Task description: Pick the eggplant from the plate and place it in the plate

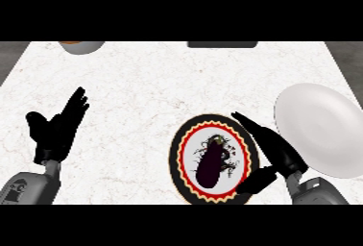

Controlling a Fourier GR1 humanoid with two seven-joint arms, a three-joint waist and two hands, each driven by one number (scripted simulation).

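We found the glossy dark-purple eggplant (211, 166) lying lengthwise on the round patterned plate w/ red-and-cream zigzag rim (186, 139). The right hand (273, 151) sat just beside it, fingers straight, nothing held. For a clean pick, we judged: wrap across the curved mid-body, lift, move to the plain white plate (319, 127) nearby. Left hand (58, 126) rested relaxed, apart, on the speckled white marble counter (163, 77).

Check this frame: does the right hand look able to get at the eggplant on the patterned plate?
Probably yes. The right hand is open at the patterned plate's right rim, right beside the eggplant, and nothing lies between them. The white plate sits further right, out of the way.
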